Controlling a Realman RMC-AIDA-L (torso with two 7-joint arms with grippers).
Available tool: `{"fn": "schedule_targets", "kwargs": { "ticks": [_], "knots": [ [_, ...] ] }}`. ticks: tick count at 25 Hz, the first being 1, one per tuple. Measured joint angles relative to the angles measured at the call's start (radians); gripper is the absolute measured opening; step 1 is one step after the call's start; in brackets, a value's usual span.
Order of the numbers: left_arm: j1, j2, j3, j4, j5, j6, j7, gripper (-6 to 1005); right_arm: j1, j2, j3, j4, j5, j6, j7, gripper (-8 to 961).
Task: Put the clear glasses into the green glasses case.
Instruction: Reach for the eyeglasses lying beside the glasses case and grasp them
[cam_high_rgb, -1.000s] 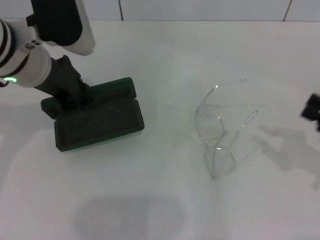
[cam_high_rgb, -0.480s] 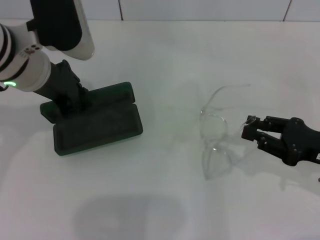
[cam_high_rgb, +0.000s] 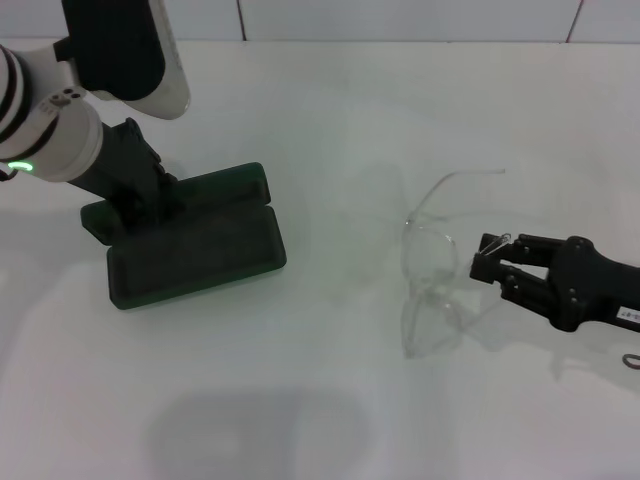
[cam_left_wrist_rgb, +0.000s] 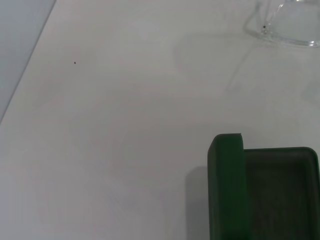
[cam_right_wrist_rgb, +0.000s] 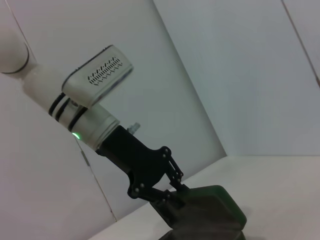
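While the green glasses case (cam_high_rgb: 190, 232) is held open just above the left of the white table (cam_high_rgb: 330, 400) in the head view, the left hand (cam_high_rgb: 150, 195) grips its back edge where lid meets tray. The clear glasses (cam_high_rgb: 432, 270) sit well apart on the right, resting unfolded on the table. The right hand (cam_high_rgb: 490, 262) is low beside them, its fingers nearly together on what looks like the tip of one thin arm, though I cannot tell whether they truly have it.

In the left wrist view, only a corner of the case and its dark lining show, with a bit of the clear frame (cam_left_wrist_rgb: 287, 22) far off; this hand's own fingers are out of view.

In the right wrist view, the left hand is seen clamped on the case's edge (cam_right_wrist_rgb: 210, 207).

The risk, as I judge it, is that a pinch on one slender arm lets the frame swing, slip or twist when lifted, since the hold sits far from its weight.

No lettering or brand can be read anywhere.
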Motion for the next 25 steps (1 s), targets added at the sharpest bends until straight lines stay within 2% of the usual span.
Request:
{"fn": "schedule_targets", "kwargs": {
  "ticks": [8,25],
  "knots": [
    [0.006,0.0,0.012,0.0,0.0,0.0,0.001,195,0.048,0.001,-0.009,0.059,0.0,0.003,-0.029,305],
    [0.027,0.0,0.015,0.009,0.0,0.0,0.001,194,0.036,-0.002,-0.054,0.064,-0.001,0.002,-0.009,267]
  ]
}}
